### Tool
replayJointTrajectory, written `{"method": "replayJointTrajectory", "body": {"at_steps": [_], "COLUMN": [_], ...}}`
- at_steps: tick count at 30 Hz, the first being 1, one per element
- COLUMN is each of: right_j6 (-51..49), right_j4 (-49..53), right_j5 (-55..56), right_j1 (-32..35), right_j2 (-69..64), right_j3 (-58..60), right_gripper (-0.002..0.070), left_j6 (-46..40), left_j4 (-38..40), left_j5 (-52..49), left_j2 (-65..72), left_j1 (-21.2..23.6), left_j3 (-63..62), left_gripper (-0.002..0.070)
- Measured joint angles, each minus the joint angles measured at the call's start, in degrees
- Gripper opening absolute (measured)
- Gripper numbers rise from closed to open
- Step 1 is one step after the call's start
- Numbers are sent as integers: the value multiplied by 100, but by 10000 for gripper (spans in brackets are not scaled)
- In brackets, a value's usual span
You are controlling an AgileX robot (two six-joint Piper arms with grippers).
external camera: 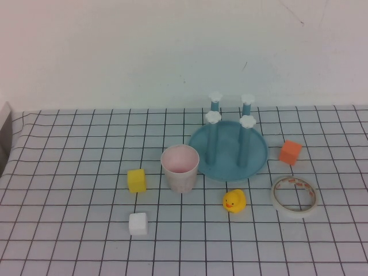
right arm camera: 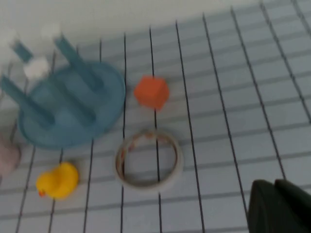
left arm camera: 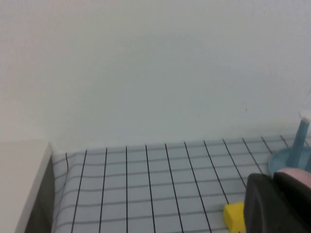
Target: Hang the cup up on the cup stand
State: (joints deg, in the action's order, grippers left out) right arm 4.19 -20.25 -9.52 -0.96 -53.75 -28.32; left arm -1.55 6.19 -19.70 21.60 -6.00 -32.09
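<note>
The pale pink cup (external camera: 180,168) stands upright and open-mouthed on the checked cloth, just left of the cup stand (external camera: 227,162). That stand is a light-blue dish with blue pegs capped by white flower knobs. Neither arm shows in the high view. In the left wrist view my left gripper (left arm camera: 273,180) is shut on nothing, with the cup's (left arm camera: 297,174) rim and the cup stand (left arm camera: 287,160) peeking out behind its fingers. My right gripper (right arm camera: 273,187) is also shut and empty, hovering over bare cloth to the right of the cup stand (right arm camera: 68,114).
A yellow block (external camera: 137,180) and a white block (external camera: 138,223) lie left of the cup. A yellow duck (external camera: 234,201), a white tape roll (external camera: 294,196) and an orange block (external camera: 290,152) lie by the stand. The table's left edge (external camera: 7,138) has a raised pale wall.
</note>
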Motion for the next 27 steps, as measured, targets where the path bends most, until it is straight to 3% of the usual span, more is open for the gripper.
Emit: {"method": "replayJointTrajectory", "body": {"at_steps": [5,13,21,27], "right_j6": [541,641,693,685], "right_j4": [-13,-13,-13,69], "right_j5": [-1356,-1736,-1570,-1570], "right_j1": [0,-600,-2126,-3205], "right_j2": [-1515,-3006,-4023,-5005], "right_j3": [-840,-1923,-3056,-4552], "right_gripper": [-1,-1,46,115], "left_j6": [4,13,30,30], "left_j4": [0,-158,-209,-209], "left_j5": [-326,-277,25,101], "left_j2": [330,563,563,563], "left_j1": [0,0,0,0], "left_j3": [233,734,1117,1129], "left_gripper": [-3,-3,-3,-3]}}
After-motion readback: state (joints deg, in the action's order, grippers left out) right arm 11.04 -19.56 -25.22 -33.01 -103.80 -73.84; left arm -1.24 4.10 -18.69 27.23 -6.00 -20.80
